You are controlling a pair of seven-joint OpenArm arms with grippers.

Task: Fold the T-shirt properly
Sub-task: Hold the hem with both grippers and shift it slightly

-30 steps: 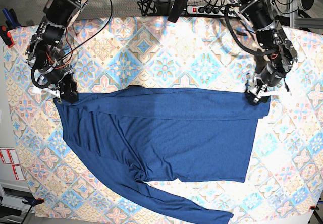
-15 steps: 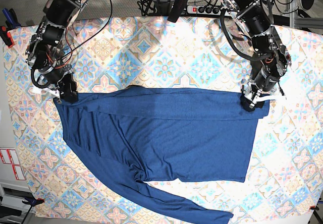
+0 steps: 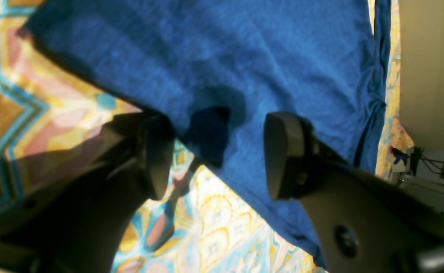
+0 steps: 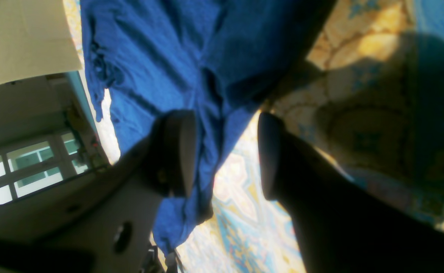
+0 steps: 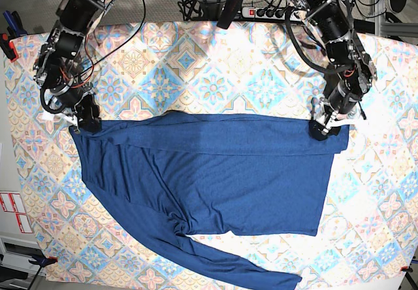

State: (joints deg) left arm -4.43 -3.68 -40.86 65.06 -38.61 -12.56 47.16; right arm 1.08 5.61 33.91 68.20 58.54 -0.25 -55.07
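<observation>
Both jaws apart at T-shirt (image 5: 215, 172) top corners: both grippers seemingly straddling fabric.

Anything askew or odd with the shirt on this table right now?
One sleeve of the T-shirt trails diagonally toward the near table edge, unfolded, with fabric bunched where it meets the body. Otherwise nothing stands out.

this looks like a robotics lab or test room. two black robot arms (image 5: 68, 38) with loose wiring stand bolted at the back of a table under a bright patterned tablecloth (image 5: 215, 74). a power strip (image 5: 274, 12) and tangled cables (image 5: 196, 6) lie off its near left corner. the right wrist view shows, blurred, what may be a window (image 4: 21, 170).
</observation>
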